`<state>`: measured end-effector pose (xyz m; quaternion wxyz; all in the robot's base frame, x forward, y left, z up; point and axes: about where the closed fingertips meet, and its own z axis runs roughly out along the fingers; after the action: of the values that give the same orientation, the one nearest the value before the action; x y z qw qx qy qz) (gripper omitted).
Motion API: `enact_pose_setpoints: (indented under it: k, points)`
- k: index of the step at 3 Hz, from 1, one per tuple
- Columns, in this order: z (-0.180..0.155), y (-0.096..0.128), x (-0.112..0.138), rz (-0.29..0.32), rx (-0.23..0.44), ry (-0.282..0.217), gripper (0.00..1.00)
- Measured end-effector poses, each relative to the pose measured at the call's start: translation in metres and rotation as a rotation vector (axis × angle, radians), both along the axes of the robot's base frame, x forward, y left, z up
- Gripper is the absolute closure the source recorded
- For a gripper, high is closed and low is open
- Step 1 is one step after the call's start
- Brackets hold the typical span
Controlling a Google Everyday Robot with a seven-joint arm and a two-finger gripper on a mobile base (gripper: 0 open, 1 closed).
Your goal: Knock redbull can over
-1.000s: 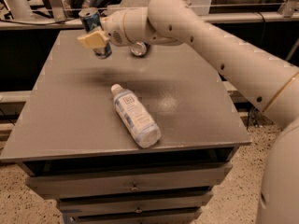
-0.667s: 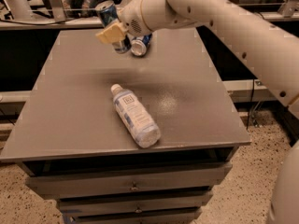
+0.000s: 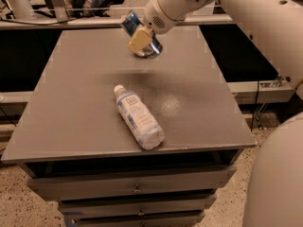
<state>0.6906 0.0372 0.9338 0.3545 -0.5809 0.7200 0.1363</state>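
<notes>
The redbull can (image 3: 129,21), blue and silver, is tilted with its top leaning to the upper left, at the back middle of the grey table (image 3: 75,103). My gripper (image 3: 140,39), with a tan tip, is closed around the can's middle and covers part of it. The can is held by the gripper above the table. A shorter, darker blue can (image 3: 152,48) with a silver end is behind the gripper on the table, mostly hidden.
A clear plastic bottle (image 3: 138,118) with a white cap lies on its side in the middle of the table. My white arm (image 3: 246,13) reaches in from the upper right. The table's drawers (image 3: 132,186) face the front. A shelf edge (image 3: 57,22) runs behind.
My gripper has moved right along the back of the table, and the redbull can has moved with it and tipped from upright to a strong tilt. The bottle has not moved.
</notes>
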Motion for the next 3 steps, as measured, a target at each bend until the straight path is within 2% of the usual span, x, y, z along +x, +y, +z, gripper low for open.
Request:
enact_pose_setpoints:
  k: [1, 2, 3]
  points:
    - [-0.032, -0.018, -0.017, 0.05, -0.191, 0.103, 1.0]
    - [-0.062, -0.032, -0.041, 0.114, -0.344, 0.22, 1.0]
    - [-0.085, -0.042, -0.059, 0.147, -0.445, 0.295, 1.0]
